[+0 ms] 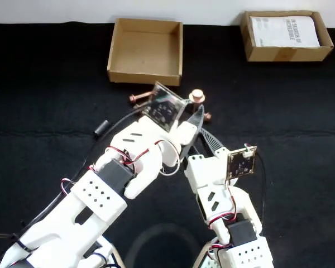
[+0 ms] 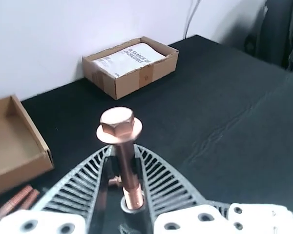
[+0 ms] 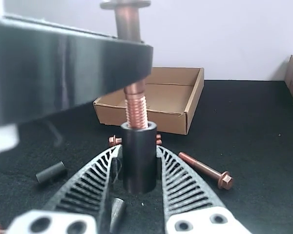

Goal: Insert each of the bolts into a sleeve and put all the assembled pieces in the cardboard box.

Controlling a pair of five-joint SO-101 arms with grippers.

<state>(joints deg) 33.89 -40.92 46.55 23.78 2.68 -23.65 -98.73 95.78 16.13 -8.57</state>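
Observation:
My left gripper (image 2: pixel 122 152) is shut on a copper bolt (image 2: pixel 120 127), held upright with its hex head up. The bolt's threaded tip (image 3: pixel 136 109) stands in the mouth of a black sleeve (image 3: pixel 139 157). That sleeve is held upright, with my right gripper (image 3: pixel 139 152) shut on it. In the high view both grippers meet at mid-table, the bolt head (image 1: pixel 196 96) showing above the left gripper (image 1: pixel 194 114). The empty cardboard box (image 1: pixel 146 50) lies just beyond them.
Loose bolts (image 1: pixel 138 99) lie in front of the box, another bolt (image 3: pixel 205 169) to the side. A spare black sleeve (image 1: pixel 102 127) rests on the black mat. A second box holding a booklet (image 1: pixel 285 34) stands at the back right.

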